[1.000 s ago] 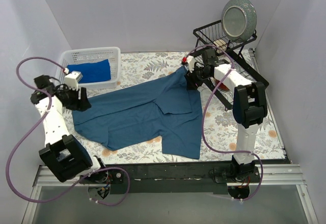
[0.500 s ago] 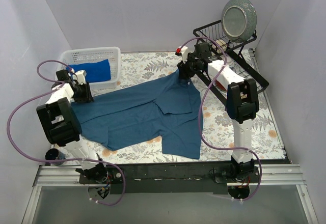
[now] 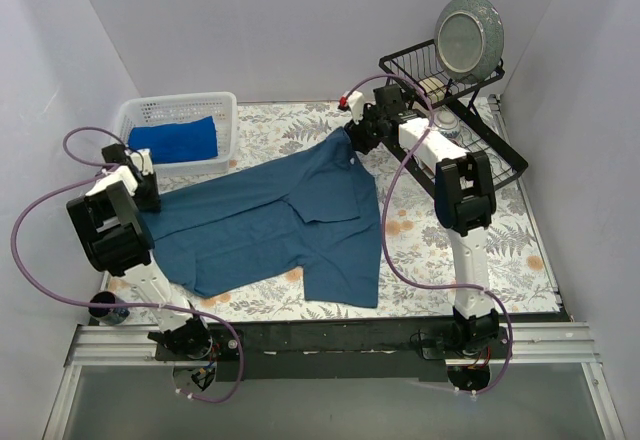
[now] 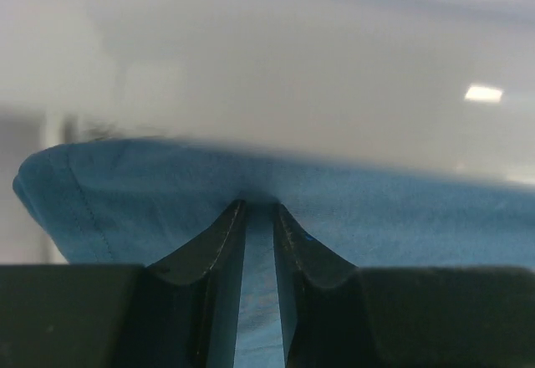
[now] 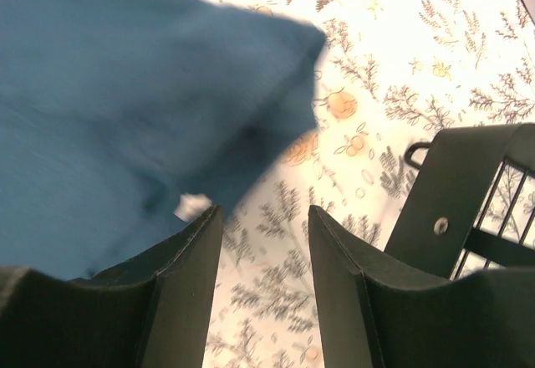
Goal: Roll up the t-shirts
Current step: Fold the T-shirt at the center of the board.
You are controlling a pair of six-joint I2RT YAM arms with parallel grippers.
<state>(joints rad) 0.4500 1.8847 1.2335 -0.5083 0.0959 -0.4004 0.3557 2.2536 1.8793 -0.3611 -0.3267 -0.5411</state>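
Note:
The large dark-blue t-shirt [image 3: 270, 220] lies spread on the floral table, one corner reaching to the back centre. My left gripper [image 3: 150, 188] is at its left edge. In the left wrist view the left gripper [image 4: 259, 209] is shut on a fold of the shirt [image 4: 401, 209]. My right gripper [image 3: 352, 135] hovers at the shirt's far corner. In the right wrist view the right gripper [image 5: 266, 213] is open over bare table, with the shirt [image 5: 109, 92] and its white label [image 5: 192, 207] just left of the left finger. The royal-blue t-shirt [image 3: 180, 138] lies bundled in the white basket.
The white basket [image 3: 175, 105] stands at the back left. A black dish rack [image 3: 470, 140] with a grey plate [image 3: 470, 35] stands at the back right, close to my right gripper [image 5: 468, 209]. A dark cup [image 3: 103, 308] sits at the near left edge.
The left arm has turned and come down to the table, and the whole shirt has shifted left. My right gripper has moved toward the back left, following the shirt's far corner.

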